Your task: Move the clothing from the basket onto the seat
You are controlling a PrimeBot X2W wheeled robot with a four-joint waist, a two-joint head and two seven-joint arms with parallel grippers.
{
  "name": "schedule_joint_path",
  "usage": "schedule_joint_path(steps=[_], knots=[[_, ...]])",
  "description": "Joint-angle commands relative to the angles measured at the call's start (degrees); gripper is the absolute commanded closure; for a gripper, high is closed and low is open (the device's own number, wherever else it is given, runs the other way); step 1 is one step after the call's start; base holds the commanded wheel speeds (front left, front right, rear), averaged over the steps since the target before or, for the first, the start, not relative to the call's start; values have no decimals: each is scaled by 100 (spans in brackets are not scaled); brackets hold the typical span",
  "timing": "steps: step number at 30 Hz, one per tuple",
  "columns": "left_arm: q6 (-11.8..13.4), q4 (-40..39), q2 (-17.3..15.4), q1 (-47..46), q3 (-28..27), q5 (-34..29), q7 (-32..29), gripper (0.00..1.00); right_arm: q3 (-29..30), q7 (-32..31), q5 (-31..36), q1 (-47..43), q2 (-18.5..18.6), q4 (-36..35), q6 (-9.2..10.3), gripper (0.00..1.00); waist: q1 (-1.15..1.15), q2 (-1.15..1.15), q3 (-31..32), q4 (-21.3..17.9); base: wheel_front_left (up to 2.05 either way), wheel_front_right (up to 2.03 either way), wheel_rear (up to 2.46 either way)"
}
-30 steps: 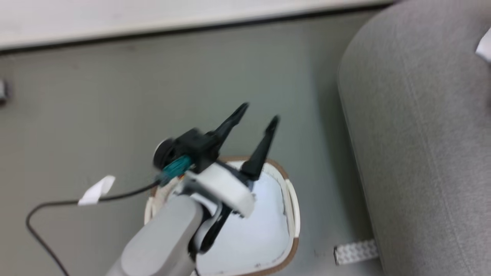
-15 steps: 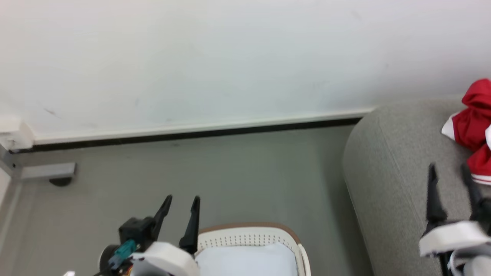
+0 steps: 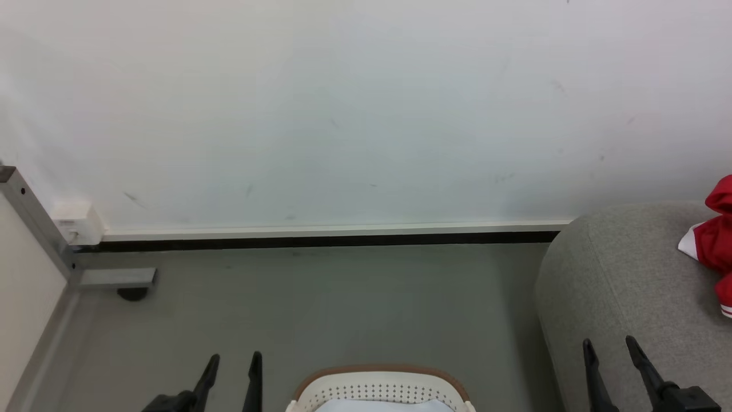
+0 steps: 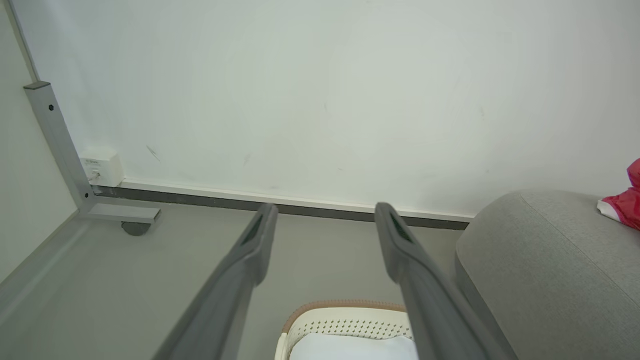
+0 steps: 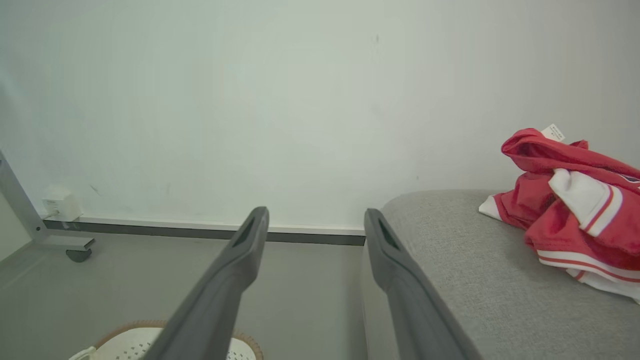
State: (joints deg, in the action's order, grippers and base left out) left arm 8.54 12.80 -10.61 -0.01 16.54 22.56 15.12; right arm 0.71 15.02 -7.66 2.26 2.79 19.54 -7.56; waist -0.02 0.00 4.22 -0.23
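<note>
Red-and-white soft clothing (image 5: 560, 220) lies on the big grey fabric sofa (image 3: 617, 286), right of the round white plastic basket (image 3: 380, 388). The left gripper (image 3: 235, 356) and right gripper (image 3: 607, 340) sit each side of the basket, fingers wide, empty. A careless swing could drag clothing off.

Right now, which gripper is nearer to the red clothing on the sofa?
Right. The right gripper is at the sofa's edge, short of the clothing; the left gripper is over the floor, on the basket's other side.
</note>
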Motion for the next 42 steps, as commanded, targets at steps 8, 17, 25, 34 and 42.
schedule_joint_path(steps=[8,17,25,34,42], knots=[[-311,85,220,86,-291,-371,3,0,16,8,-201,-309,12,-48,15,0,2,0,92,159,0,0,0],[-532,246,358,68,-393,-456,-10,100,-2,-19,-254,-280,-20,59,0,100,2,0,114,166,0,0,0],[-634,309,409,-18,-601,270,-247,100,107,-288,-1051,-164,-30,101,1,100,2,0,85,158,0,0,0],[-713,224,454,-93,-810,1115,-479,100,137,-495,-1992,-102,-22,-12,2,100,2,0,47,147,0,0,0],[-768,149,492,-152,-981,1800,-668,100,183,-680,-2745,-31,-15,-85,3,100,2,0,13,138,0,0,0]])
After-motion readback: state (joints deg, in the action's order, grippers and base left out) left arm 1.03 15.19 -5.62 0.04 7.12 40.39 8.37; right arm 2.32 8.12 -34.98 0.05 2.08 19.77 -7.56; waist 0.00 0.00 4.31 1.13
